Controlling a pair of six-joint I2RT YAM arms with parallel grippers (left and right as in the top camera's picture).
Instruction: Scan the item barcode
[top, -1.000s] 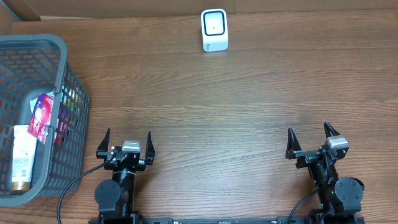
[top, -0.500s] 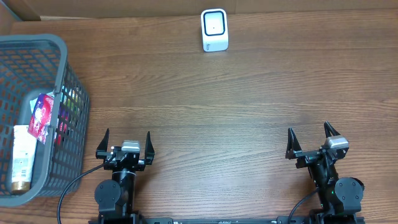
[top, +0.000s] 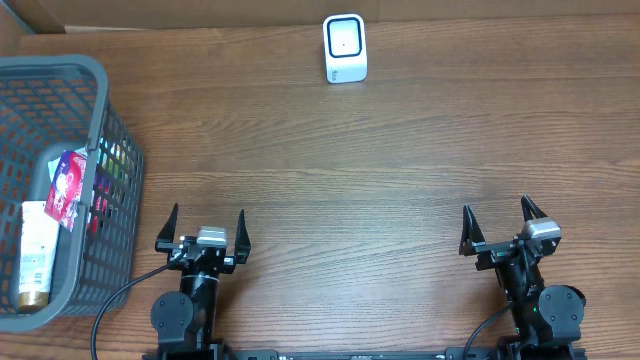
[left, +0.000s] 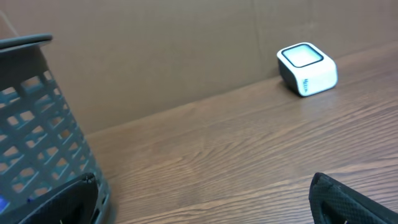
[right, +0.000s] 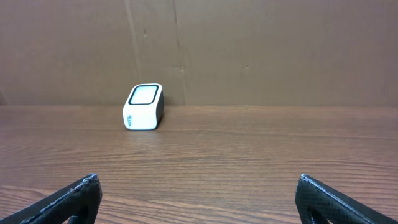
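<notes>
Both my tools are wide and hold nothing: left tool (top: 206, 216) and right tool (top: 496, 208) sit at the near edge of the worktop (top: 330, 180). The items lie in the grey basket (top: 60, 64), far to my left. Likely pick is the white tube (top: 38, 245), with its long axis running near-to-far and its brown cap end toward me. A red pouch (top: 66, 185) lies just beside its far end. I judge the tube light, squeezable and slick, so I'd pinch across mid-body, not the cap. I can't tell which side carries the barcode. The scanner (top: 345, 47) stands at the far edge, window facing up.
</notes>
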